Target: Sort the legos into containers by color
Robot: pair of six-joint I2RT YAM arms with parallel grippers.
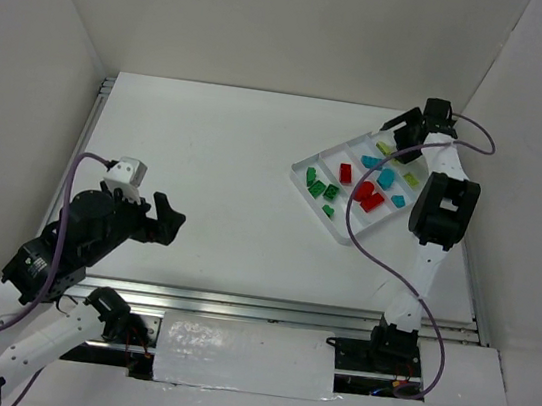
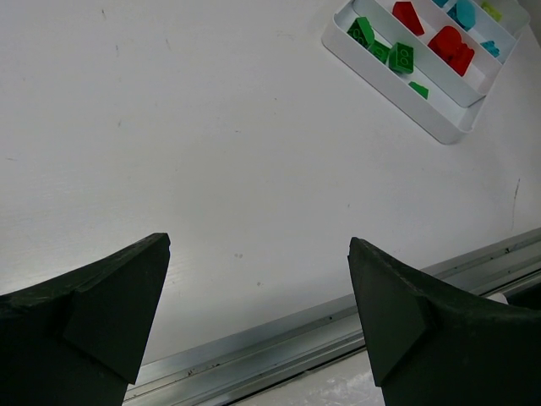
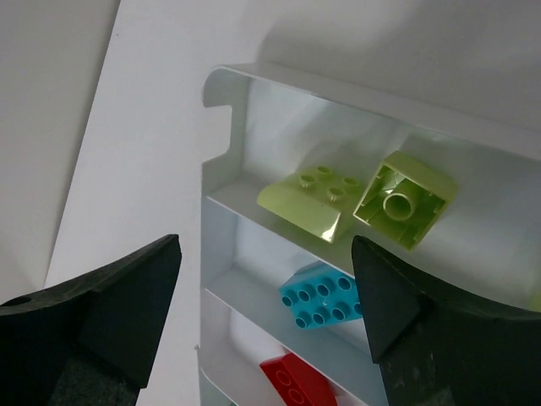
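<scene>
The shallow white plastic tray (image 1: 331, 152) lies toward the far right corner of the worktop. All visible legos sit inside it, dark green bricks (image 1: 319, 186), red bricks (image 1: 370, 198), cyan-blue bricks (image 1: 386, 178) and pale lime-yellow bricks (image 3: 308, 203) each in their own compartment, so the sorting seems finished. The right gripper (image 3: 266, 254) hangs spread and empty above the lime-yellow ones, and the left gripper (image 2: 258, 245), also spread and empty, hovers toward the near left corner; the next move probably calls only for lifting the right arm clear without knocking the tray.
</scene>
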